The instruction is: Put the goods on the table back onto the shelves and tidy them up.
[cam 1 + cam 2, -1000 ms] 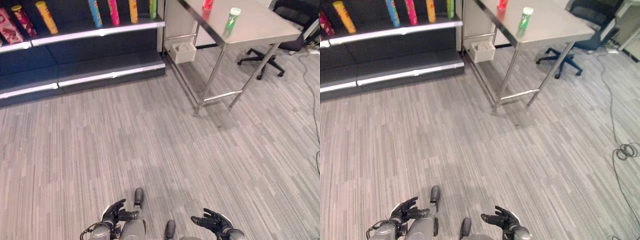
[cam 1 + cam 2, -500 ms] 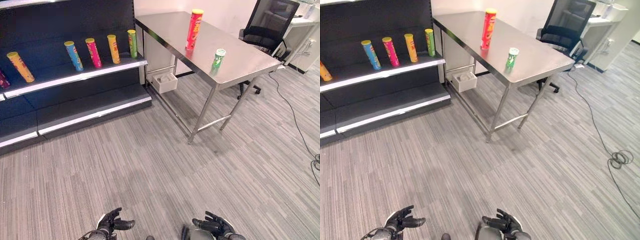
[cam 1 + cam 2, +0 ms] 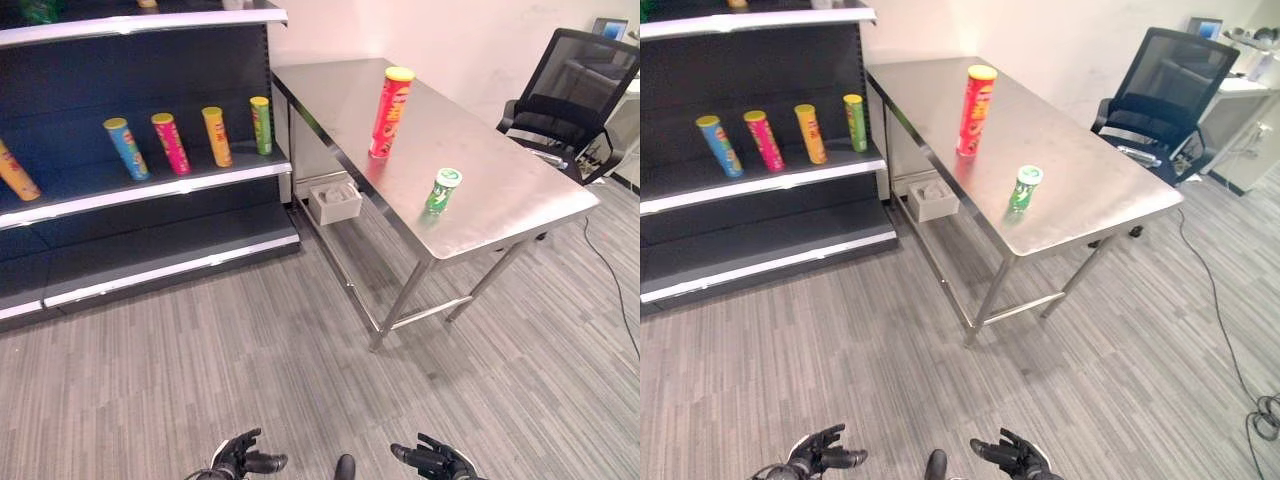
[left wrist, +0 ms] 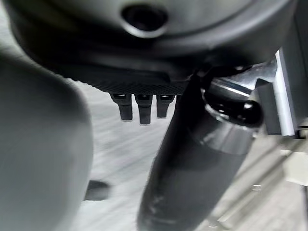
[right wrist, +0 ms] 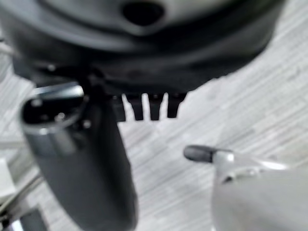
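Observation:
A tall red can with a yellow lid (image 3: 389,112) stands upright on the steel table (image 3: 500,200). Nearer the table's front edge stands a short green can with a white lid (image 3: 441,190). To the left, the dark shelf (image 3: 150,190) carries several upright cans: blue (image 3: 126,149), pink (image 3: 170,143), orange (image 3: 215,136) and green (image 3: 261,125). My left hand (image 3: 240,462) and right hand (image 3: 432,461) hang low over the floor, far from the table, fingers straight and empty. The wrist views show the left hand's fingers (image 4: 139,107) and the right hand's fingers (image 5: 149,106) extended.
A black office chair (image 3: 570,95) stands beyond the table's far right end. A white box (image 3: 335,202) sits on the floor under the table by the shelf. The lower shelf board (image 3: 150,255) is bare. Open grey floor (image 3: 250,370) lies between me and the table.
The camera has tilted up and moved closer: the table and shelf sit lower and larger in view. Both hands stay low and open, slipping toward the bottom edge.

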Robot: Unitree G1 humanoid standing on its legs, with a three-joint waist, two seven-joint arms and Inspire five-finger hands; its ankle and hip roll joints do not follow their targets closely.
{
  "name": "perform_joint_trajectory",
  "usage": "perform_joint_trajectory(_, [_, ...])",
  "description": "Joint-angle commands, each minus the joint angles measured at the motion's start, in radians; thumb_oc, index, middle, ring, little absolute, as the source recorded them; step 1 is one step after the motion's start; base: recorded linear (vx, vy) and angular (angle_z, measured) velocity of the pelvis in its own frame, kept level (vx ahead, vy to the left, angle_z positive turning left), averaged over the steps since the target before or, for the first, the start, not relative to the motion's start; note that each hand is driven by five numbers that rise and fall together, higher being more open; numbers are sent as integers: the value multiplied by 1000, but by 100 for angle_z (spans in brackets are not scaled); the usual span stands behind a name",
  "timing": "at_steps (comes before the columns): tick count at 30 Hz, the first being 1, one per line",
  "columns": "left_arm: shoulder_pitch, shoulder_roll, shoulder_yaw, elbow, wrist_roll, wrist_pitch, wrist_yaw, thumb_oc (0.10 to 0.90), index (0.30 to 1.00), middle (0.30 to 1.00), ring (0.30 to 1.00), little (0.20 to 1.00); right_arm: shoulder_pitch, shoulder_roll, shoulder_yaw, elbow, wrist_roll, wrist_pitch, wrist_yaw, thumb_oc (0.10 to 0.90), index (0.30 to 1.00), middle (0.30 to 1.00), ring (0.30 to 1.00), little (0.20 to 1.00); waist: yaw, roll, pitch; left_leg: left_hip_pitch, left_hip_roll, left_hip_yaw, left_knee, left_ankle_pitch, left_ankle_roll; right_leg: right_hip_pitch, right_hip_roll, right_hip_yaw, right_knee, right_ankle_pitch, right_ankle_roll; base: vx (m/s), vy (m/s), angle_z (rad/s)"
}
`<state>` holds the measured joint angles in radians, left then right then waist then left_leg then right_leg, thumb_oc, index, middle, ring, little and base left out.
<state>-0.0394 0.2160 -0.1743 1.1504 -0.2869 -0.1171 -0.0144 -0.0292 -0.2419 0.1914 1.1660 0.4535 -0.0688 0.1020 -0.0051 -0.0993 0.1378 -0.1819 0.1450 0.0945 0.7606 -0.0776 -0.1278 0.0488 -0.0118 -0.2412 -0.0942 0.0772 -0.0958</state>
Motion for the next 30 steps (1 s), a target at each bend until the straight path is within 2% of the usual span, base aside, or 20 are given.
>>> perform_joint_trajectory(1, [-1, 27, -21, -25, -29, -30, 1, 800, 900, 900, 900, 900, 19, -43, 6, -70, 20, -25, 1, 800, 900, 900, 900, 900, 14, 19, 25, 94, 15, 102, -567, 165, 31, 29, -79, -17, 7, -33, 201, 424, 188, -33])
perform_joint_trajectory(2, [2, 24, -25, -21, -21, -30, 4, 800, 900, 900, 900, 900, 21, -40, 18, -76, 10, -27, 1, 800, 900, 900, 900, 900, 33, 33, 25, 91, -2, 71, -694, 206, 29, 49, -70, -4, 7, -49, 205, 354, 209, -14])
perform_joint_trajectory(3, [9, 25, -28, -25, -24, -34, 8, 800, 900, 900, 900, 900, 21, -41, 30, -85, 1, -31, 0, 800, 900, 900, 900, 900, 62, 47, 21, 70, -28, -41, -804, 254, 24, 64, -55, 20, 7, -66, 208, 329, 192, -28])
perform_joint_trajectory(5, [3, 21, -40, -15, -28, -32, 8, 800, 900, 900, 900, 900, 16, -44, 35, -80, -17, -31, 1, 800, 900, 900, 900, 900, 59, 67, 12, 64, -33, -84, -848, 287, -8, 85, -47, 26, 7, -82, 206, 297, 174, -48])
perform_joint_trajectory(8, [-1, 21, -38, 8, -19, -30, 4, 800, 900, 900, 900, 900, 15, -34, 34, -72, -30, -29, 3, 800, 900, 900, 900, 900, 45, 68, -7, 103, -39, -62, -848, 252, 5, 104, -58, 38, 7, -96, 213, 257, 175, -83])
perform_joint_trajectory(10, [-4, 30, -36, 10, -18, -31, 6, 800, 900, 900, 900, 900, 3, -18, 39, -51, -39, -24, -1, 800, 900, 900, 900, 900, 39, 60, -32, 146, -72, -48, -848, 220, 36, 110, -96, 67, 32, -86, 226, 292, 273, -29])
perform_joint_trajectory(13, [-10, 48, -26, 18, -5, -29, 11, 800, 900, 900, 900, 900, -14, -13, 29, -25, -59, -18, -5, 800, 900, 900, 900, 900, 45, 63, -31, 180, -97, -6, -848, 178, 79, 35, -141, 81, 191, -85, 252, 133, 249, -37])
perform_joint_trajectory(14, [-11, 53, -22, 21, -3, -29, 13, 800, 900, 900, 900, 900, -14, -16, 15, -24, -54, -18, -10, 800, 900, 900, 900, 900, 45, 64, -27, 194, -105, 8, -848, 165, 90, -1, -156, 86, 256, -63, 261, 92, 227, -70])
perform_joint_trajectory(16, [-14, 66, -17, 29, 9, -29, 11, 800, 900, 900, 900, 900, -15, -31, -35, -5, -30, -22, -28, 800, 900, 900, 900, 900, 30, 67, -8, 224, -123, 23, -848, 141, 112, -61, -189, 81, 369, 12, 272, 78, 252, -48])
perform_joint_trajectory(17, [-5, 89, -5, 13, 9, -28, 9, 800, 900, 900, 900, 900, -8, -66, -135, -44, 36, -38, -60, 800, 900, 900, 900, 900, 3, 80, 14, 249, -126, 32, -848, 126, 128, -117, -204, 71, 481, 43, 262, 84, 251, -22])
perform_joint_trajectory(19, [-1, 111, 15, 10, 24, -26, 0, 800, 900, 900, 900, 900, 11, -120, -226, -69, 48, -46, -89, 800, 900, 900, 900, 900, -9, 76, 15, 270, -129, 51, -848, 106, 125, -128, -227, 47, 459, 37, 266, 164, 69, -28])
perform_joint_trajectory(20, [5, 123, 39, -1, 37, -24, -4, 800, 900, 900, 900, 900, 50, -238, -381, -160, 23, -63, -165, 800, 900, 900, 900, 900, -22, 59, 6, 288, -129, 61, -848, 84, 107, -98, -237, 23, 241, 51, 285, 207, -112, -22])
perform_joint_trajectory(21, [6, 120, 36, -9, 35, -21, -4, 800, 900, 900, 900, 900, 58, -270, -426, -200, 18, -74, -199, 800, 900, 900, 900, 900, -26, 56, 4, 287, -131, 59, -848, 84, 104, -98, -236, 19, 178, 80, 295, 224, -167, -29])
perform_joint_trajectory(22, [1, 110, 33, 7, 50, -20, 5, 800, 900, 900, 900, 900, 57, -320, -512, -375, 13, -109, -278, 800, 900, 900, 900, 900, -40, 47, -1, 297, -124, 62, -848, 78, 100, -74, -218, 69, 134, 78, 309, 137, -129, -26])
perform_joint_trajectory(23, [14, 94, 42, -36, 50, -20, 10, 800, 900, 900, 900, 900, 90, -350, -596, -601, -70, -132, -337, 800, 900, 900, 900, 900, -42, 38, -23, 290, -115, 72, -848, 85, 95, -45, -201, 88, 74, 67, 307, 167, -139, -21])
perform_joint_trajectory(24, [17, 86, 35, -46, 56, -19, 9, 800, 900, 900, 900, 900, 91, -379, -635, -705, -95, -153, -353, 800, 900, 900, 900, 900, -43, 37, -34, 290, -107, 73, -848, 79, 90, -32, -192, 94, 54, 62, 307, 163, -160, -5])
perform_joint_trajectory(25, [13, 77, 21, -37, 68, -18, 1, 800, 900, 900, 900, 900, 62, -448, -670, -797, -123, -185, -360, 800, 900, 900, 900, 900, -43, 32, -52, 292, -95, 73, -848, 78, 83, -7, -180, 81, 14, 47, 303, 148, -157, -20])
perform_joint_trajectory(26, [18, 69, 11, -43, 67, -17, -3, 800, 900, 900, 900, 900, 32, -462, -656, -905, -96, -229, -329, 800, 900, 900, 900, 900, -39, 30, -61, 292, -85, 74, -848, 82, 77, 1, -172, 71, 7, 33, 300, 73, -156, -11])
perform_joint_trajectory(28, [40, 66, 10, -56, 82, -18, -23, 800, 900, 900, 900, 900, 16, -542, -639, -1159, -15, -262, -171, 800, 900, 900, 900, 900, -40, 24, -71, 290, -70, 83, -848, 90, 65, 6, -163, 61, 7, 19, 295, 31, -102, 1])
perform_joint_trajectory(30, [50, 65, 10, -60, 83, -16, -38, 800, 900, 900, 900, 900, 34, -573, -640, -1203, 15, -256, -120, 800, 900, 900, 900, 900, -42, 24, -74, 290, -66, 83, -848, 91, 61, 7, -159, 59, 7, 16, 293, 24, -46, 5])
